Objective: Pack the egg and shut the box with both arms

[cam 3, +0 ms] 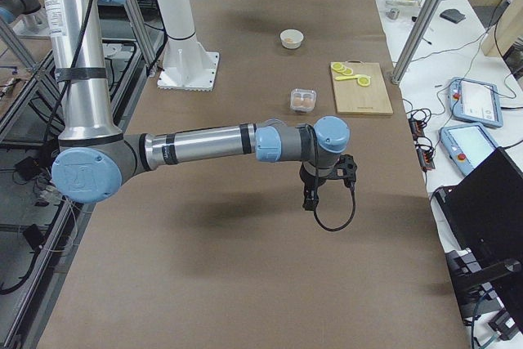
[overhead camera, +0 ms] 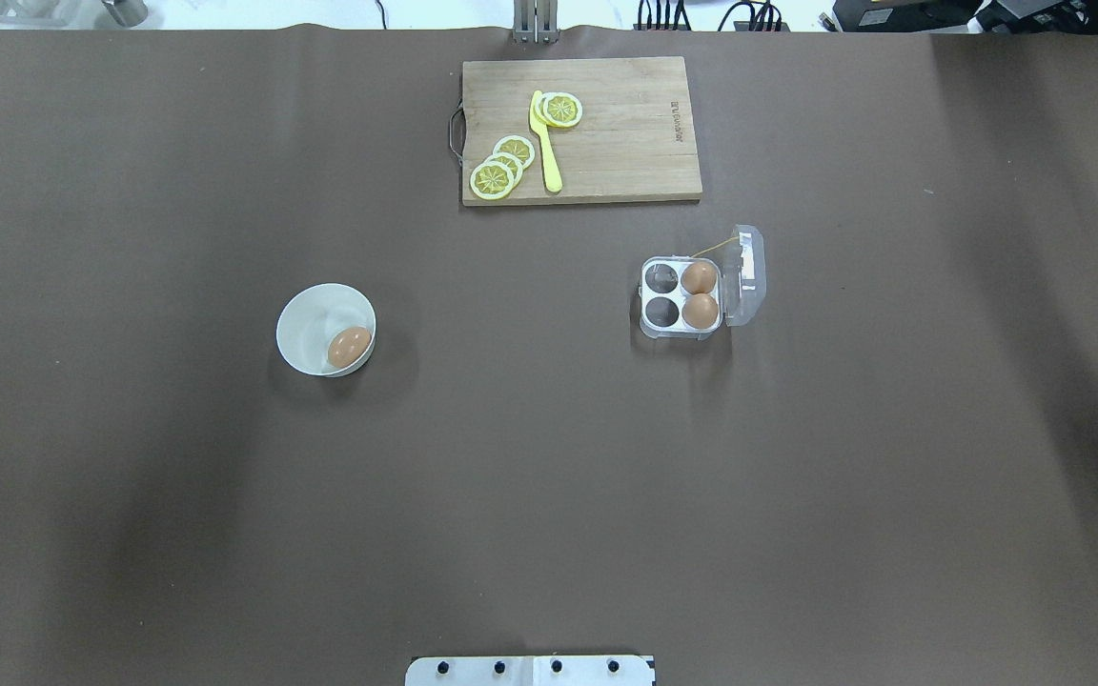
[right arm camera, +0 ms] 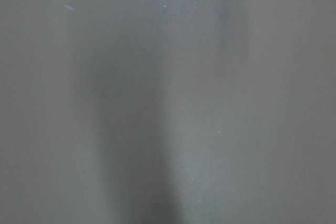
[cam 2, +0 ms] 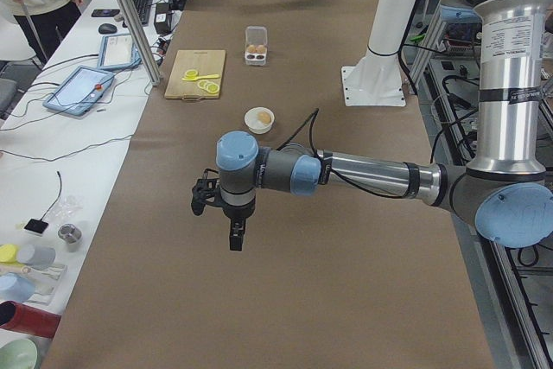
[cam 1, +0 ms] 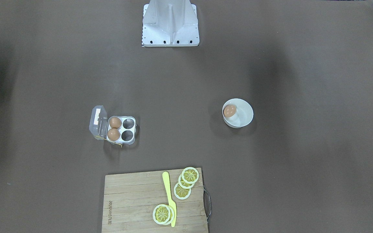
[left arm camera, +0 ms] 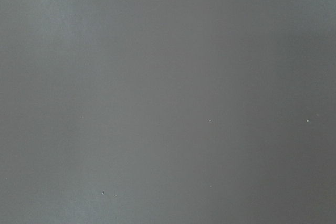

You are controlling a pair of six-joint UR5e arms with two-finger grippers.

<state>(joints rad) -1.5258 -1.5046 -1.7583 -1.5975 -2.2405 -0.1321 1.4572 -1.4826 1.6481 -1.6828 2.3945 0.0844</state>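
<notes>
On a brown-covered table point(overhead camera: 549, 495), a small smooth light-brown egg point(overhead camera: 349, 347) lies alone in a round white bowl point(overhead camera: 306, 307) on the robot's left half, resting against the bowl's wall. Well apart, on the right half, a clear plastic four-cell egg carton point(overhead camera: 660, 310) stands with its hinged transparent lid point(overhead camera: 749, 276) open. Two more brown eggs point(overhead camera: 699, 278) sit in the pair of cells beside the hinge.

The silver-grey left arm point(cam 2: 371, 174) stretches level above the table's left end, its black two-finger left gripper point(cam 2: 235, 244) pointing down over bare cloth, well short of the bowl. The right arm point(cam 3: 196, 146) mirrors it at the other end, its right gripper point(cam 3: 310, 200) hanging likewise, far from the carton. How far either claw is parted cannot be told from these side views, and neither visibly holds anything.

Beyond the carton lies a wooden cutting board point(overhead camera: 625, 133) bearing yellow lemon slices point(overhead camera: 493, 179) and a yellow plastic knife point(overhead camera: 546, 143).
</notes>
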